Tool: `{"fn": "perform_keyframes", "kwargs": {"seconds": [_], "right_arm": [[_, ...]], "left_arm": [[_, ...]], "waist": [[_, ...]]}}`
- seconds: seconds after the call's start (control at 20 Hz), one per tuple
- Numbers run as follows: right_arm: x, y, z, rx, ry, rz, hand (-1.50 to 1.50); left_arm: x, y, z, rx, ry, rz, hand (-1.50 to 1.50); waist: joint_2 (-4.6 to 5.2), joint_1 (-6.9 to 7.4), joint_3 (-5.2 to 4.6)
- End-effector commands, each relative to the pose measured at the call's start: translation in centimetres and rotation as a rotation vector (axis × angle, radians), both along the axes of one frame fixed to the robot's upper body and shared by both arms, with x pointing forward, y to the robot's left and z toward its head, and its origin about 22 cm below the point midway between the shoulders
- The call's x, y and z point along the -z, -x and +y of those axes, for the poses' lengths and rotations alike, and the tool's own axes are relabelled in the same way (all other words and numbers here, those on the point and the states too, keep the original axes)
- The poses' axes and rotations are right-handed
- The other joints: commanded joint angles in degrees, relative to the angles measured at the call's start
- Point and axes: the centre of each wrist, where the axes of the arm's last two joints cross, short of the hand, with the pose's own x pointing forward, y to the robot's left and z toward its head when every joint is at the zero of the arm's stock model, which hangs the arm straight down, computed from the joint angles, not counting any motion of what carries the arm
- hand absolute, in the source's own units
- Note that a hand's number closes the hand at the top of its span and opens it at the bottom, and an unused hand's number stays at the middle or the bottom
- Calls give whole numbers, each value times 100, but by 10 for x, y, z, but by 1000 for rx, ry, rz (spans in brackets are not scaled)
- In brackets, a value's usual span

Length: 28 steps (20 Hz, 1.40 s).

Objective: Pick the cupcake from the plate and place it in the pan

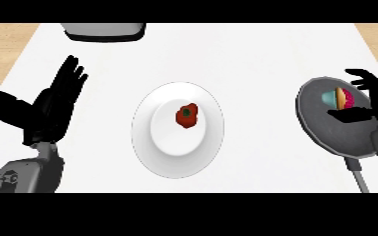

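The cupcake (338,98), with teal, yellow and pink parts, lies on its side inside the dark grey pan (321,130) at the right. My right hand (351,114) reaches over the pan from the right edge. Its fingers curl above the cupcake and its thumb lies just below it, not pinching it. The white plate (166,152) sits in the middle of the counter and holds a small red item (187,116) with a dark green spot. My left hand (57,100) rests open at the left, fingers pointing up, well away from the plate.
A grey and black appliance (103,31) stands at the back left. The pan's handle (359,176) points toward the near right edge. Wooden strips border the white counter (251,55) on both far sides.
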Motion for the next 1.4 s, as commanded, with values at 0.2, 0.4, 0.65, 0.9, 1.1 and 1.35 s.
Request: {"fn": "perform_keyframes", "kwargs": {"seconds": [0.2,0.4,0.65,0.9,1.1,1.35], "right_arm": [[1,14,-27,6,-256,-278,-150],[-18,45,-75,17,-433,-353,-150],[-10,105,-117,4,-579,-428,-150],[-22,166,-155,-73,-713,-453,-150],[-17,206,-175,-100,-729,-464,-150],[-14,223,-168,-94,-671,-452,-150]], "left_arm": [[13,6,20,-18,-17,-7,0],[-6,8,5,-27,-3,8,0],[13,2,3,-49,1,20,0],[1,6,9,-45,8,-11,0],[20,9,18,-19,5,8,0],[28,8,16,-34,-4,-7,0]], "waist": [[-18,-117,-3],[-63,-177,0],[-40,-264,-4],[-44,-221,-8],[-20,-121,-5],[-24,-114,-11]]}}
